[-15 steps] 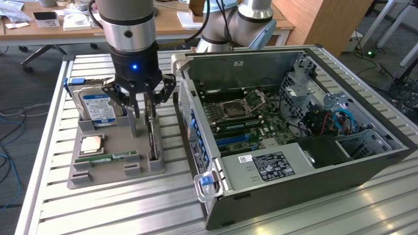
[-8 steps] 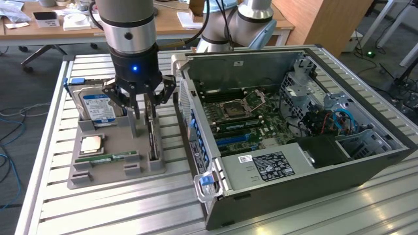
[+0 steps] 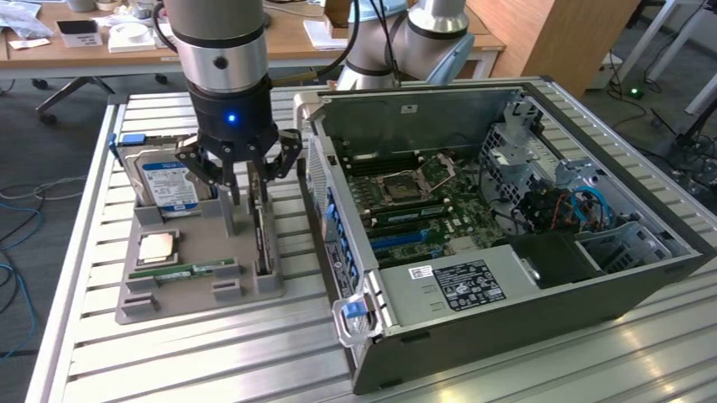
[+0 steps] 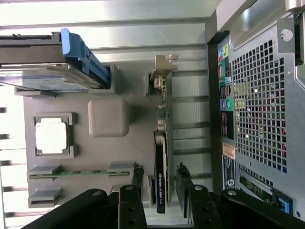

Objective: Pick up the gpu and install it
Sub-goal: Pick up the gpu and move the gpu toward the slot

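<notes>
The gpu [image 4: 160, 176] is a thin dark card that stands on edge in a slot of the grey tray [image 4: 109, 152], its silvery bracket [image 4: 162, 69] at the far end. In the exterior view the gpu [image 3: 264, 248] sits at the tray's side nearest the computer case. My gripper [image 3: 247, 201] hangs straight down over it. In the wrist view my gripper [image 4: 161, 183] is open, with one black finger [image 4: 137, 179] on each side of the card and a small gap on both sides. The card rests in its slot.
The grey tray [image 3: 191, 306] also holds a hard drive [image 3: 168, 180] with a blue-white label, a square processor [image 3: 154, 248] and a green memory stick [image 3: 185, 271]. The open computer case [image 3: 627, 277] lies close on the exterior view's right, motherboard [image 3: 431, 210] exposed. Its perforated back panel [image 4: 257, 109] faces the tray.
</notes>
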You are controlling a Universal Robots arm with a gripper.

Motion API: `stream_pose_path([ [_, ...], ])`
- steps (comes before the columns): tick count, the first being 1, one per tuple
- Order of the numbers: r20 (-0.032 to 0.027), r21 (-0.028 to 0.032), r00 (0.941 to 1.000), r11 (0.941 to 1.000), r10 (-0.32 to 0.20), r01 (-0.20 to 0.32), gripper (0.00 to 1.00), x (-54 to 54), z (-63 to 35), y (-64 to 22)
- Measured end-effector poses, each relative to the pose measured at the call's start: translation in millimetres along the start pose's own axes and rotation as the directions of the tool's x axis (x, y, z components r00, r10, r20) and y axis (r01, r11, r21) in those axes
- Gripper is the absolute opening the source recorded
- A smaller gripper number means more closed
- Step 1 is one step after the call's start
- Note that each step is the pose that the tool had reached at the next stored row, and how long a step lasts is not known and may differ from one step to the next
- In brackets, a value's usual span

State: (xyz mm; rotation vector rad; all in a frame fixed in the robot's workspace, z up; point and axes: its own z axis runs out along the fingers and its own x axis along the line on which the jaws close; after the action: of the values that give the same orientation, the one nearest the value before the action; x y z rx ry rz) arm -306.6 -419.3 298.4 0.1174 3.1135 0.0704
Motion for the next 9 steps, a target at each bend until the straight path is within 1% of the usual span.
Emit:
stream_pose_path([
  [9,-0.0001,0.0,1.0,1.0,0.0,0.0,0.42,0.1,5.2,-0.3],
])
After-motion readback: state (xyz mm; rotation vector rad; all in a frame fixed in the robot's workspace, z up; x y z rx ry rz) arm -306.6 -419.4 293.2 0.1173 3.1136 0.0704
